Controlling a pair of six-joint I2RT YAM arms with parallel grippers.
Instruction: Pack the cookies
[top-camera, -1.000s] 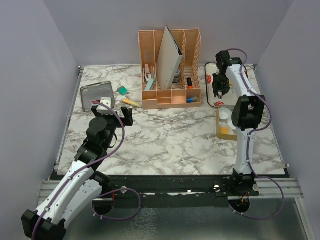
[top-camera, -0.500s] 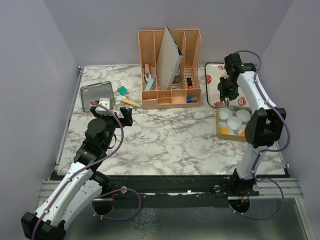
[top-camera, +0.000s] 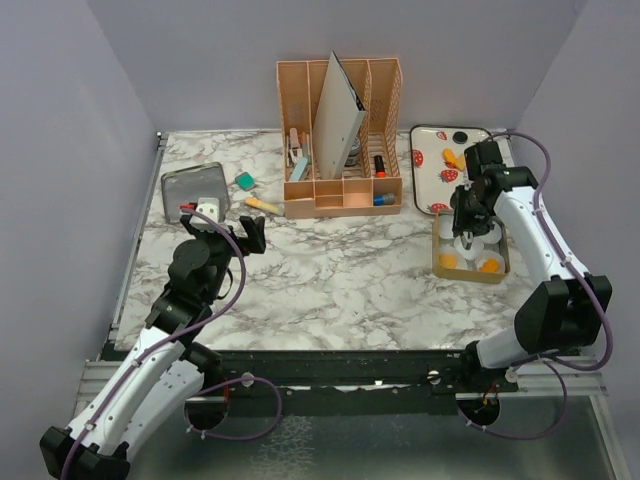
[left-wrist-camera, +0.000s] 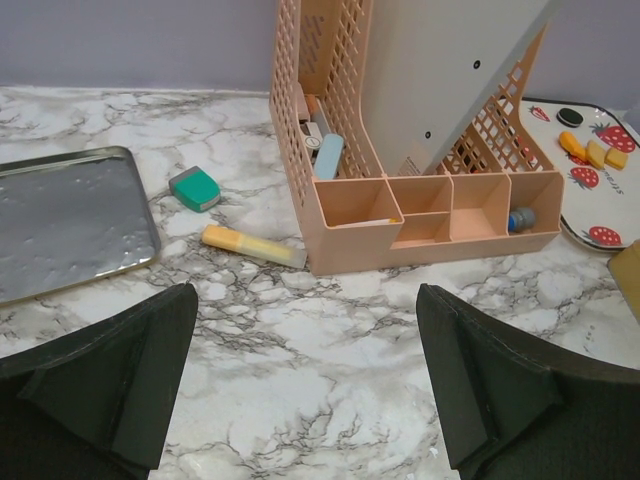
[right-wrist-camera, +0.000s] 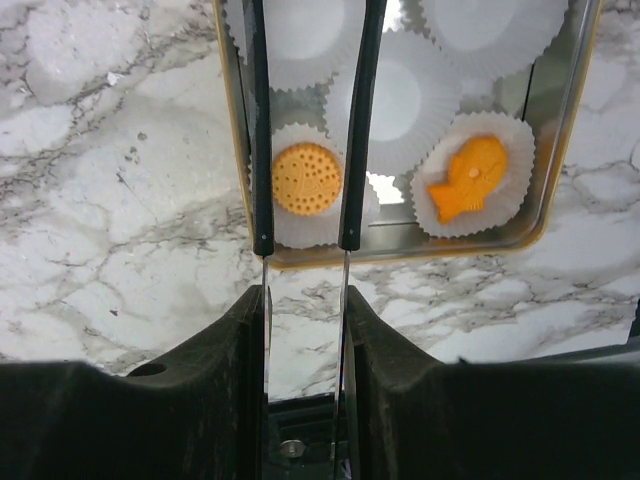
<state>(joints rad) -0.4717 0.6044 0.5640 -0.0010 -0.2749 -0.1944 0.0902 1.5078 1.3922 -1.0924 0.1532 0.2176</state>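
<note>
- Top view: high above the near edge of the table (top-camera: 330, 280), looking down and forward over all of it.
- Left wrist view: low, facing across the table to the organizer (left-wrist-camera: 420, 215) and plate (left-wrist-camera: 600, 205); the top view shows both too.
- Right wrist view: straight down, close over the tin (right-wrist-camera: 440, 250) and two cookies (right-wrist-camera: 307, 180), which the top view also shows.

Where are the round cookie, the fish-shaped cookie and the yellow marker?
round cookie (right-wrist-camera: 306, 180), right wrist view, its dotted middle
fish-shaped cookie (right-wrist-camera: 467, 192), right wrist view, its body
yellow marker (left-wrist-camera: 250, 245), left wrist view, its barrel
</note>
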